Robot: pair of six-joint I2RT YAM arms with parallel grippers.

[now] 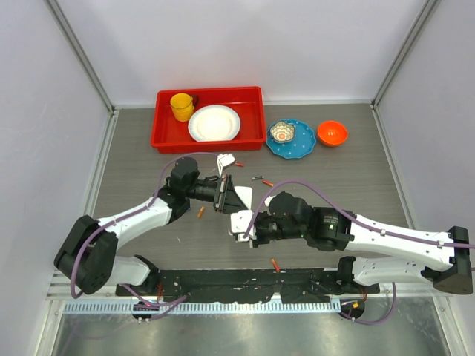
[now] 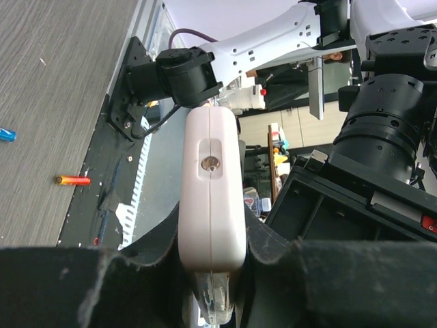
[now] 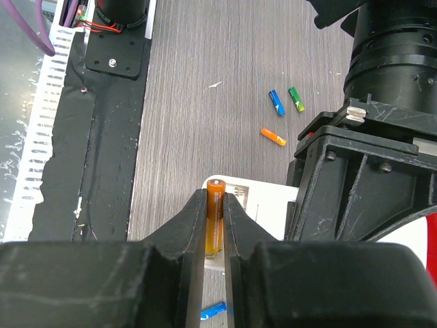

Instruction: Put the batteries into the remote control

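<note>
Remote control [image 2: 212, 171], a small flat white rectangular handset, is clamped edge-on in the left gripper [image 2: 212, 236], whose black fingers press against both of its broad faces and hold it clear of the grey wood-grain surface [image 3: 184, 102], near the middle of the workspace. The right gripper [image 3: 214, 201] is closed to a narrow slot around a slim orange battery [image 3: 215, 232], which lies lengthwise between its fingers with one end poking past the tips. From the right wrist camera this battery sits directly over a white face of the remote control; whether the two touch cannot be told. The two grippers are close together, almost tip to tip. Loose batteries lie scattered on the surface: a blue one [image 3: 276, 102] and a green one [image 3: 295, 98] side by side, an orange one [image 3: 273, 137] just near them, another blue one [image 3: 213, 311] beneath the right gripper, and an orange-red one [image 1: 275, 264] close to the arm bases. At the far side stands a red plastic tray [image 1: 167, 141] holding a yellow mug [image 1: 182, 106] and a white round plate [image 1: 214, 123]; to its right are a blue plate [image 1: 300, 150] carrying a small patterned bowl [image 1: 282, 132], and an orange bowl [image 1: 332, 133].
</note>
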